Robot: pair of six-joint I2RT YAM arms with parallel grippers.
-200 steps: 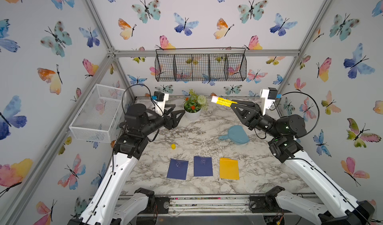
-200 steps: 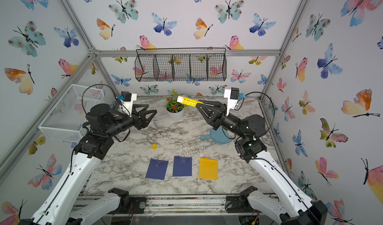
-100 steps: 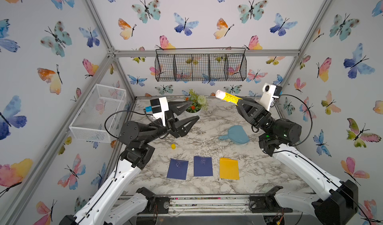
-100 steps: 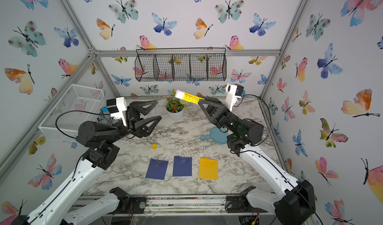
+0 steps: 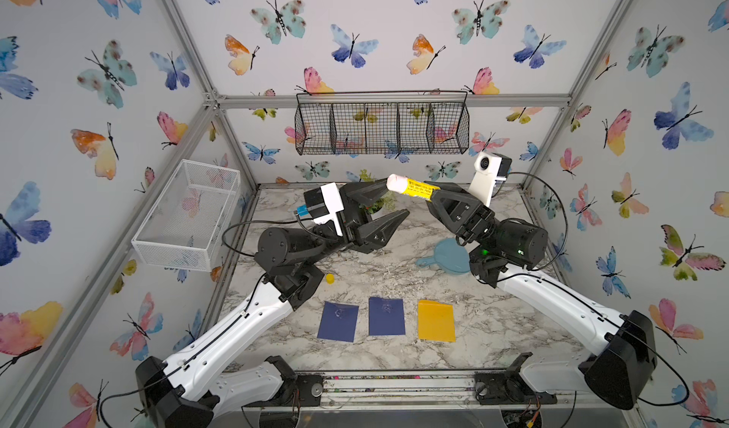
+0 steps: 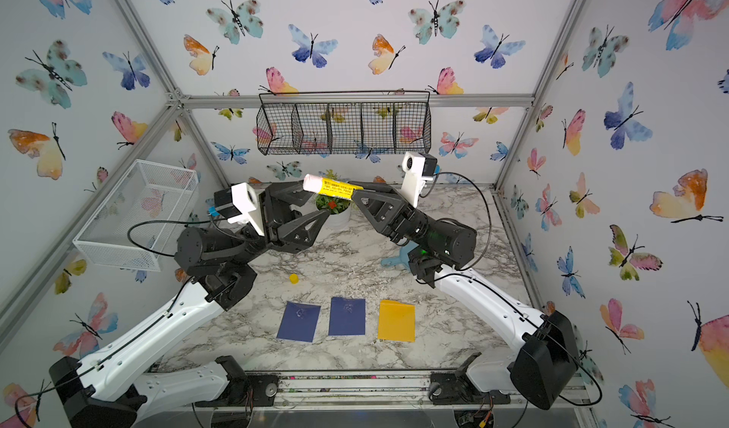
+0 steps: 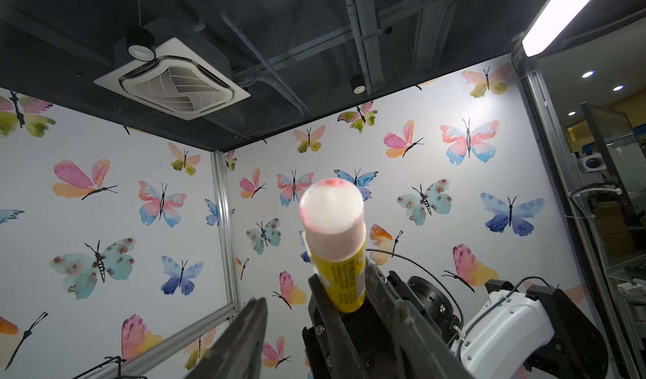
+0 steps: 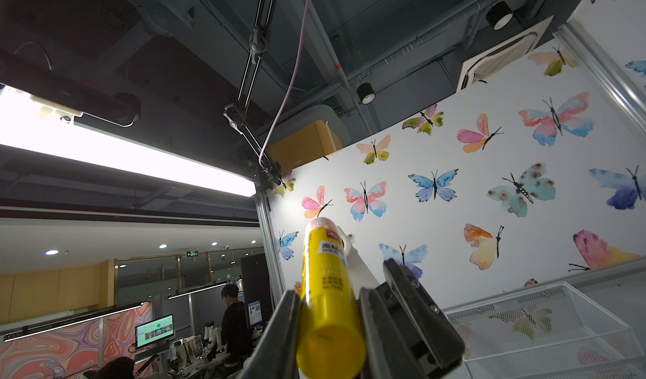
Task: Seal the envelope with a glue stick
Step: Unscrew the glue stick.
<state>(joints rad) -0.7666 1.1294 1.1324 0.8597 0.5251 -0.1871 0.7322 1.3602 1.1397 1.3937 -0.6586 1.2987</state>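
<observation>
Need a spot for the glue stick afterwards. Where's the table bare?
Bare marble between the yellow envelope and right arm, and between the yellow cap and blue dish. Crowded at the back: empty left claw and right claw gripping the glue stick hang near the plant.

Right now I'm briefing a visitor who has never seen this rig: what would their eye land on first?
The uncapped yellow glue stick, clamped in the right fingers and held in mid-air above the back of the table, with the left fingers spread open near its pale tip. Next, a navy envelope, a second navy envelope and a yellow envelope lie in a row at the table's front.
</observation>
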